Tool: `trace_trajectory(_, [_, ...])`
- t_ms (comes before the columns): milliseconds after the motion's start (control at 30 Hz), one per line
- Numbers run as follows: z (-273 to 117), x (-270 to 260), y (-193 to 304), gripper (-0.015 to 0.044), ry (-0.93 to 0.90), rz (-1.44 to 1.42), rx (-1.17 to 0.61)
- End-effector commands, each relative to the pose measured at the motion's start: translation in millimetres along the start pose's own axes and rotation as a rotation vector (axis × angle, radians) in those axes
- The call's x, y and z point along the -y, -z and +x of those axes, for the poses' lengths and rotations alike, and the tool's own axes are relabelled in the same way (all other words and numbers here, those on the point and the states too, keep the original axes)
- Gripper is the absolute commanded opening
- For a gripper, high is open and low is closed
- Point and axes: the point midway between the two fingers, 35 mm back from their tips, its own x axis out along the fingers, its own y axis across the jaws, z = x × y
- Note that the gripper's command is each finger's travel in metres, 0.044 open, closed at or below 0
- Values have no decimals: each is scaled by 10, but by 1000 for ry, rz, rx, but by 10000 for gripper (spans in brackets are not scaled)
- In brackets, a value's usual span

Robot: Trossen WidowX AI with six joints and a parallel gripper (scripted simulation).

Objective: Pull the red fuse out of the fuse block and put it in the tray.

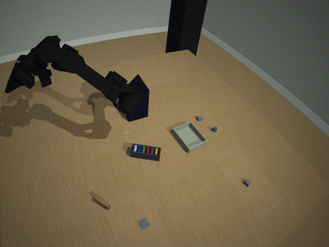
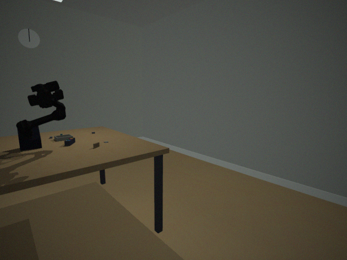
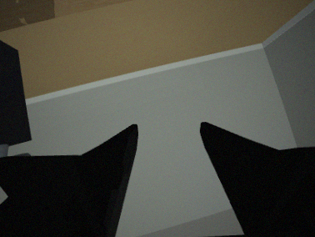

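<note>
From my seat the pincer (image 1: 25, 82) (image 2: 45, 98) (image 3: 168, 128) is high over the left, far side of the desk (image 1: 185, 191) (image 2: 112, 149), its fingers a little more than half open, with nothing between them. The red fuse (image 1: 147, 150) sits in the fuse block (image 1: 144, 155) (image 2: 69, 142), well to the right of the pincer, nearer and far below, with the green fuse (image 1: 143, 149) on its left and the purple fuse (image 1: 152, 150) on its right.

What matters to me is the run of that row: it goes left to right, only slightly aslant, and the neighbours stand close on both sides. The fuse's top looks longer from near to far than across, so I judge the fingers should come down on its near and far ends, if the slot leaves room there, rather than squeeze in beside green and purple. I would swing the arm right and near, point the pincer straight down, and line it up high above red before lowering. A small slip sideways could brush a neighbour. The tray (image 1: 198, 147) (image 2: 63, 138) is right of the block and slightly farther, so the fuse must clear the block's top before I carry it over.
</note>
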Motion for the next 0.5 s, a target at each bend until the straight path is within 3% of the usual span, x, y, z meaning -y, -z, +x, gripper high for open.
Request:
trace_trajectory(0, [-1, -5, 1, 240, 0, 9, -1])
trace_trajectory(233, [-76, -287, 254, 61, 111, 492, -59])
trace_trajectory(467, [100, -803, 441, 61, 239, 1152, -46])
